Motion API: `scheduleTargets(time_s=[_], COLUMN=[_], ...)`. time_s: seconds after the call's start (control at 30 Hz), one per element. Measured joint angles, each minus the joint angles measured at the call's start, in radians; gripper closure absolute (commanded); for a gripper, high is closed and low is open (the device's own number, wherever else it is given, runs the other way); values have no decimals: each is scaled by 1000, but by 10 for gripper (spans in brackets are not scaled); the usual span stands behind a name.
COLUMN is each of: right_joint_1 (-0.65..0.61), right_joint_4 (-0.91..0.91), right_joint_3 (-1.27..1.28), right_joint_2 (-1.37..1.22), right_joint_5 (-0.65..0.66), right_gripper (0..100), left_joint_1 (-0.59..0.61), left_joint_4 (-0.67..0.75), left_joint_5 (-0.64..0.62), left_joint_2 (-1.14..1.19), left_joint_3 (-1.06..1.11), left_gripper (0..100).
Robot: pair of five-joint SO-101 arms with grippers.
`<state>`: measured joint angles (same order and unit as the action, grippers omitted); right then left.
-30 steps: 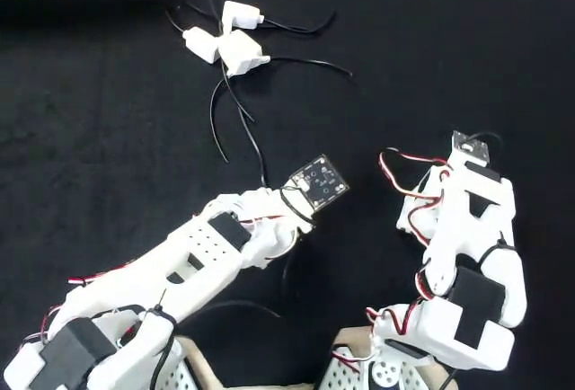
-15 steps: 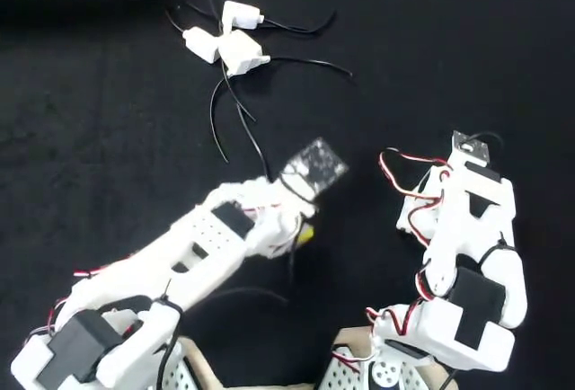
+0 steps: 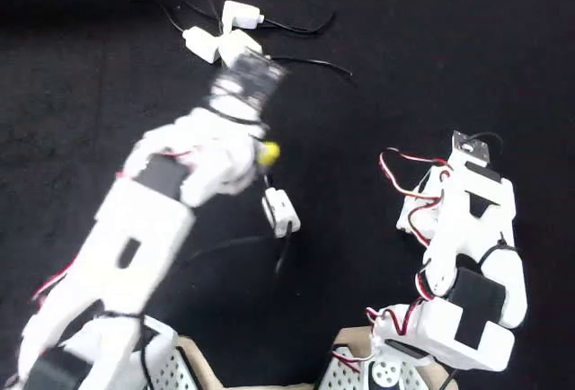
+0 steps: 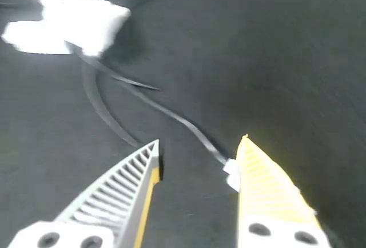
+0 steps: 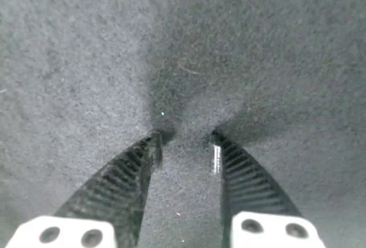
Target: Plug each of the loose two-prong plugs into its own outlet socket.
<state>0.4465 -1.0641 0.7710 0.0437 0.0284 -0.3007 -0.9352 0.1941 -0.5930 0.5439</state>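
Jaws on the left gripper point(image 4: 200, 140) stand wide apart with nothing between them, hanging over the black cloth table point(image 3: 81, 120) above a thin black cable point(image 4: 171, 116). Beyond it, in the upper left of the high view, lies a cluster of white plastic blocks point(image 3: 241, 14) with black leads trailing off; which are plugs and which are sockets cannot be told. Lower, near the middle of that frame and beside the left arm, a white outlet socket with a black lead plugged into it lies on a cable from the cluster, well apart from the other blocks. The right gripper point(image 5: 185, 138), on the arm folded at the right of the high view, has its fingertips only narrowly parted over the cloth, gripping nothing

A loose plug is likely light and hard, with smooth sides that could slip in a pinch, and its springy lead would probably tug or twist it when lifted. The best hold is probably across the body's flat sides, behind the prongs, never on the cable; the thin prongs could bend if pushed in askew
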Motion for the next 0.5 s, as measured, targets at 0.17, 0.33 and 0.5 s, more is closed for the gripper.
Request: scheduleTargets(time_s=[0.17,0.33,0.5], right_joint_1=[-31,-101,-212], right_joint_4=[0,-8,-109], right_joint_3=[3,9,-21], right_joint_2=[0,0,-15], right_joint_5=[58,224,319], right_gripper=[786,744,744], left_joint_1=[203,397,512], left_joint_4=[-123,-235,-236], left_joint_5=[0,0,-3], left_joint_2=[-233,-474,-733], left_joint_3=[8,195,488], left_gripper=[782,782,782])
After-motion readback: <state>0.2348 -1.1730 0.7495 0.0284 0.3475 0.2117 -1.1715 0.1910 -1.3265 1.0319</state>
